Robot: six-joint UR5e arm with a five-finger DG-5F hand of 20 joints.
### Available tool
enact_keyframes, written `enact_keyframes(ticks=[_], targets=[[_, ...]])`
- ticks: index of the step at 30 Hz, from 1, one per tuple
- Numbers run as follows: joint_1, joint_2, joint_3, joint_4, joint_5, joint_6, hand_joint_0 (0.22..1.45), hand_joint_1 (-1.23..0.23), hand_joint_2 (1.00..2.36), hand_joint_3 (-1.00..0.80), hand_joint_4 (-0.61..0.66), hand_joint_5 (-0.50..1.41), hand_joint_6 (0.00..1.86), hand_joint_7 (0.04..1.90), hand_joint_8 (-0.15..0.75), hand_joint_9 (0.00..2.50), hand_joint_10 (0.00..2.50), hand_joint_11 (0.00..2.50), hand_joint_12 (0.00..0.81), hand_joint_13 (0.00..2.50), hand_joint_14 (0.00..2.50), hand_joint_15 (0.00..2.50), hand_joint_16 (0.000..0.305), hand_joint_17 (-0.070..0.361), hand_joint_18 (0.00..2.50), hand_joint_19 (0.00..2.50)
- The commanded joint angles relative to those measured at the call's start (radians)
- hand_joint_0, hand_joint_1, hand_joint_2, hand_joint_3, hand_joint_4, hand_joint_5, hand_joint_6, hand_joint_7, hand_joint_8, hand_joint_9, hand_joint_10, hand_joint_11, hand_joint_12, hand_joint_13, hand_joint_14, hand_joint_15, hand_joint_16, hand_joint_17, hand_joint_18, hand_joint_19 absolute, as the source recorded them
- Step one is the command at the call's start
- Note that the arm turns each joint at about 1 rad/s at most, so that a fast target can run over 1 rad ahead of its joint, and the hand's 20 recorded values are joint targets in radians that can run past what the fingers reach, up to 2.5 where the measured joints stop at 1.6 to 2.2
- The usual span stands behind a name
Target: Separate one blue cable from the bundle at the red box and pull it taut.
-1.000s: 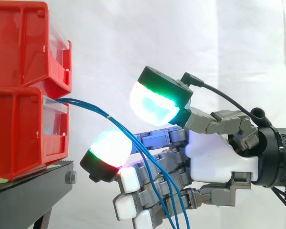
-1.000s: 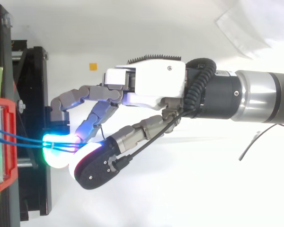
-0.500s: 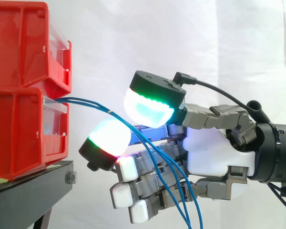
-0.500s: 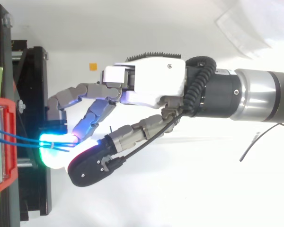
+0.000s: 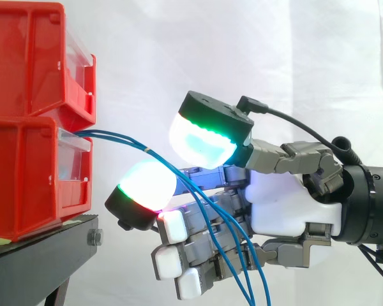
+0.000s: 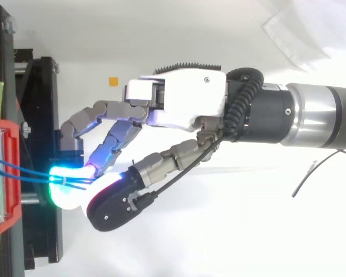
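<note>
landmark: lower red box (image 5: 25,172) on black stand (image 5: 45,245), w/ another red bin (image 5: 32,57) stacked on top.
cables: blue cables (image 5: 124,140) exit red box front, near its top edge. They run out from the box as a close bundle, then droop down away from it. Slack, none split off yet.
hand: hand (image 5: 287,210) just off red box front, fingertips toward it. Released, no grasp: upper pad (image 5: 204,137) and lower pad (image 5: 145,188) sit apart, and the bundle goes thru the gap.
contact: cables prob. rest on the lower pad; can't confirm.
why here: pads bracket the bundle close to the box, where strands are bunched, so it looks like a pinch setup.
step: separating, early stage. Pull not begun, judging by the slack.
risk: closing now likely grabs several strands, not one.
</note>
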Motion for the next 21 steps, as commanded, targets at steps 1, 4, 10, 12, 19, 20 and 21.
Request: enact_keyframes(ticks=[1, 4, 10, 12, 19, 20, 21], targets=[[0.0, 0.0, 0.0, 0.0, 0.0, -0.001, 0.58, -0.64, 1.0, -0.43, 0.19, -0.16, 0.75, 0.99, 0.313, 0.96, 0.02, 0.65, 0.377, 0.94, 0.02, 0.45, 0.051, 0.114, 0.73, 0.65], [0.0, 0.0, 0.0, 0.0, 0.0, -0.001, 0.58, -0.6, 1.0, -0.45, 0.18, -0.15, 0.74, 1.01, 0.317, 0.97, 0.02, 0.65, 0.377, 0.95, 0.02, 0.45, 0.051, 0.114, 0.74, 0.66], [0.0, 0.0, 0.0, 0.001, 0.0, 0.001, 0.61, -0.61, 1.01, -0.4, 0.18, -0.15, 0.76, 1.02, 0.317, 0.99, 0.02, 0.67, 0.376, 0.96, 0.02, 0.45, 0.05, 0.113, 0.75, 0.66], [0.0, 0.0, -0.001, 0.001, 0.002, 0.002, 0.61, -0.63, 1.01, -0.38, 0.18, -0.15, 0.76, 1.03, 0.318, 0.99, 0.02, 0.67, 0.376, 0.96, 0.02, 0.46, 0.05, 0.113, 0.75, 0.66], [-0.003, -0.009, 0.0, 0.006, 0.009, 0.007, 0.62, -0.72, 1.01, -0.36, 0.18, -0.16, 0.79, 1.0, 0.319, 0.98, 0.02, 0.69, 0.377, 0.96, 0.02, 0.46, 0.05, 0.113, 0.75, 0.65], [-0.003, -0.009, 0.0, 0.006, 0.009, 0.007, 0.62, -0.73, 1.01, -0.36, 0.18, -0.17, 0.79, 1.0, 0.319, 0.98, 0.02, 0.7, 0.376, 0.96, 0.02, 0.46, 0.05, 0.113, 0.75, 0.66], [-0.003, -0.011, 0.0, 0.006, 0.006, 0.009, 0.62, -0.74, 1.01, -0.36, 0.18, -0.17, 0.8, 1.0, 0.317, 0.98, 0.02, 0.7, 0.378, 0.96, 0.02, 0.47, 0.05, 0.113, 0.76, 0.65]])
